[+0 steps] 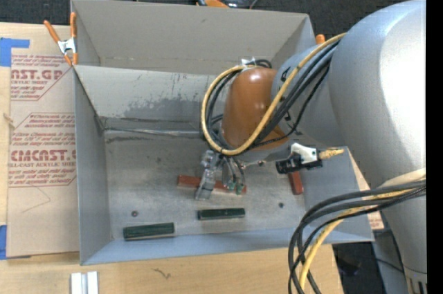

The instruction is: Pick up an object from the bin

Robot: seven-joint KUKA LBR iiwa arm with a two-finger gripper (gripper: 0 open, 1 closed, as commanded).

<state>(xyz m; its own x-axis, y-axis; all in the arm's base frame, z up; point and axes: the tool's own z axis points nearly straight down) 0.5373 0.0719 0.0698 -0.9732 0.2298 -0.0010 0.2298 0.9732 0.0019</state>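
The gripper (221, 185) is reaching down to the floor of the bin (138, 171), about midway between the bin's far wall and its near wall, and its two fingers (205, 183) are standing apart. The tips are sitting at a flat red-brown bar (187, 181) that is lying on the floor, one end sticking out past the fingers toward the view's left wall. Whether the fingers are touching the bar or hanging just above it cannot be told, and nothing is showing clamped between them.

Above the fingers the wrist's orange cover (252, 109) is bulging out, with yellow and black cables (210, 109) looping around it.

Just beside the gripper, toward the near wall, a dark green bar (221, 214) is lying flat. A second dark green bar (149, 231) is resting close to the near wall, toward the near left corner. A short red piece (296, 182) is lying against the right wall, under the arm.
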